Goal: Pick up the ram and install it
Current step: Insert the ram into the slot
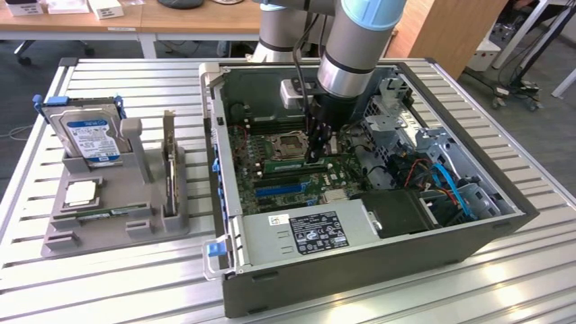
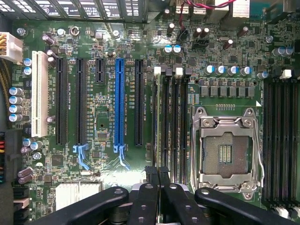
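The counter (image 1: 117,283) is ribbed bare aluminium, dull silver. The computer case (image 1: 360,283) is grey sheet metal, matt outside. The parts holder (image 1: 99,233) looks like matt grey plastic; the hard drive (image 1: 90,138) standing in it is silvery metal with a glossy blue label. The motherboard (image 2: 103,108) is glossy green laminate, the processor socket (image 2: 228,152) has a bright metal frame, and the tool (image 2: 157,173) is smooth and black with a slight sheen.

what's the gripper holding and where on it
Cannot be told: the gripper is shut at one end of the ram, which stands edge-up at the memory slots; pinching or just touching is unclear.
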`<action>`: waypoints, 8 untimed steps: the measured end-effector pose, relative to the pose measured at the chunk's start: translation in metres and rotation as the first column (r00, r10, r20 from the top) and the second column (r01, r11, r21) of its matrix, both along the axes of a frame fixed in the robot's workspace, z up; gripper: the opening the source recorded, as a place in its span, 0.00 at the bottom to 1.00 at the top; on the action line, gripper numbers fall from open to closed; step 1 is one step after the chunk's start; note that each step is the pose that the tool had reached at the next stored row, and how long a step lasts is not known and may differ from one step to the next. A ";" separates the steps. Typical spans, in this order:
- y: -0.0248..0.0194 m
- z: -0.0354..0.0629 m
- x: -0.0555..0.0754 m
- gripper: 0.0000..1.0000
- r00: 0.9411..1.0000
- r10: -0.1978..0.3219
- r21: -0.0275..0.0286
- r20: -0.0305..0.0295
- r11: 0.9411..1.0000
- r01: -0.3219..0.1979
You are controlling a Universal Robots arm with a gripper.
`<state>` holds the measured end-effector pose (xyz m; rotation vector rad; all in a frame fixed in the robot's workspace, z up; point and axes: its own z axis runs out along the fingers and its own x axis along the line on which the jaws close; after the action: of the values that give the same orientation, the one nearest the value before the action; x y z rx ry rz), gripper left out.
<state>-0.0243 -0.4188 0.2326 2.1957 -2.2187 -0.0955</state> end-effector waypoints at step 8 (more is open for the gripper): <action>0.0003 -0.0002 0.000 0.11 1.000 0.000 0.000 0.000 1.000 0.000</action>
<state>-0.0243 -0.4185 0.2324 2.1959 -2.2188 -0.0957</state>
